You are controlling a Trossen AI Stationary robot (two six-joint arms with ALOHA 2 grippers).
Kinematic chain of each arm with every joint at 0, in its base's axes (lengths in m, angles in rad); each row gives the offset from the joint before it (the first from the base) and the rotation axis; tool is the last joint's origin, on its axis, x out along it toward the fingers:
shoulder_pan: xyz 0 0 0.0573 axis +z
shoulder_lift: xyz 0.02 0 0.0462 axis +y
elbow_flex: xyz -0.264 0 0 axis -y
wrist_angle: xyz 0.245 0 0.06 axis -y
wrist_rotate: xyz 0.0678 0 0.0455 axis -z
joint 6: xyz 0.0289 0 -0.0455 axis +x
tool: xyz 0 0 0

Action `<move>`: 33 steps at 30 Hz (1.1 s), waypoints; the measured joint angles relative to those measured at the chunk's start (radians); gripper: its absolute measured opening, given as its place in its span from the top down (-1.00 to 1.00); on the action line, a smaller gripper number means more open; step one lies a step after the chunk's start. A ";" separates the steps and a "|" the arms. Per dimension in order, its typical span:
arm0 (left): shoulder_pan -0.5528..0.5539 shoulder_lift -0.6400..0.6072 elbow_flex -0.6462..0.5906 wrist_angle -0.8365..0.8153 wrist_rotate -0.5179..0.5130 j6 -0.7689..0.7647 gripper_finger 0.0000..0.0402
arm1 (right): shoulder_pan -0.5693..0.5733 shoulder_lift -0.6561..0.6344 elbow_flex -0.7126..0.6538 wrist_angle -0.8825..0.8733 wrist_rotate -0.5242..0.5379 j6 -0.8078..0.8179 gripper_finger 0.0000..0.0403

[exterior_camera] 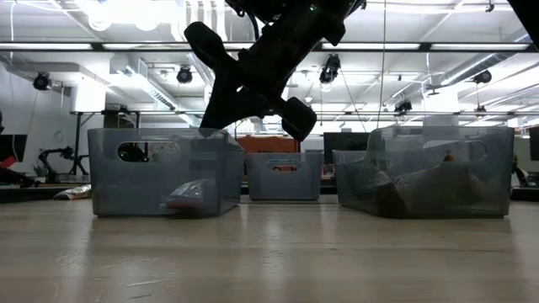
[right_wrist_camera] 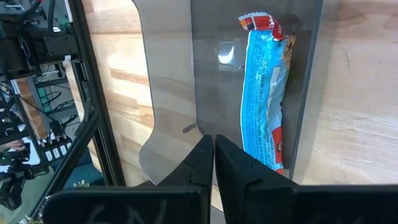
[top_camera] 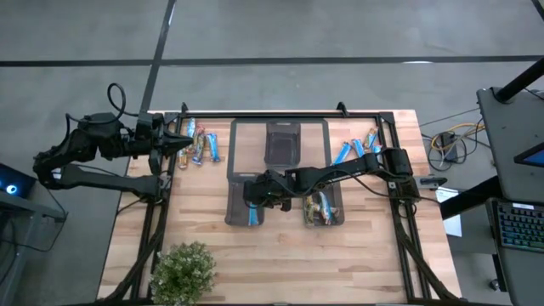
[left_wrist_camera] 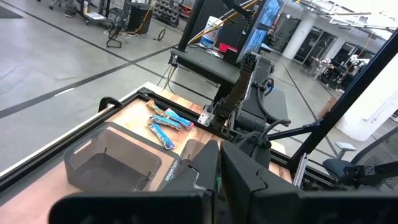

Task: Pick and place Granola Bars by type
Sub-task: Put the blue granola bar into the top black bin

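Note:
A blue granola bar [right_wrist_camera: 264,93] with a red end lies flat on the floor of the near left grey see-through bin [right_wrist_camera: 168,74], along one long wall. My right gripper [right_wrist_camera: 213,152] hangs shut above this bin [top_camera: 240,204], beside the bar, with nothing between its fingers. The near right bin [top_camera: 324,206] holds brownish bars. More blue granola bars lie loose on the table at the far left [top_camera: 201,150] and the far right [top_camera: 357,150]. My left gripper [top_camera: 183,140] waits shut by the far left pile, held above the table.
A third grey bin [top_camera: 283,140] stands at the far middle of the table. A potted plant [top_camera: 183,272] sits at the near left corner. A black frame rail [top_camera: 280,115] runs along the far edge. Bare wood lies along the near edge.

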 joint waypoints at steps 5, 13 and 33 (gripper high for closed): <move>0.000 0.000 0.000 0.000 0.000 0.000 1.00 | 0.000 -0.014 0.000 0.000 0.001 0.000 0.96; 0.000 0.000 0.000 0.000 0.000 0.000 1.00 | 0.000 -0.104 0.004 0.001 0.063 -0.028 0.96; 0.000 0.000 0.000 0.000 0.000 0.008 1.00 | 0.000 -0.444 0.004 -0.065 0.168 -0.678 0.96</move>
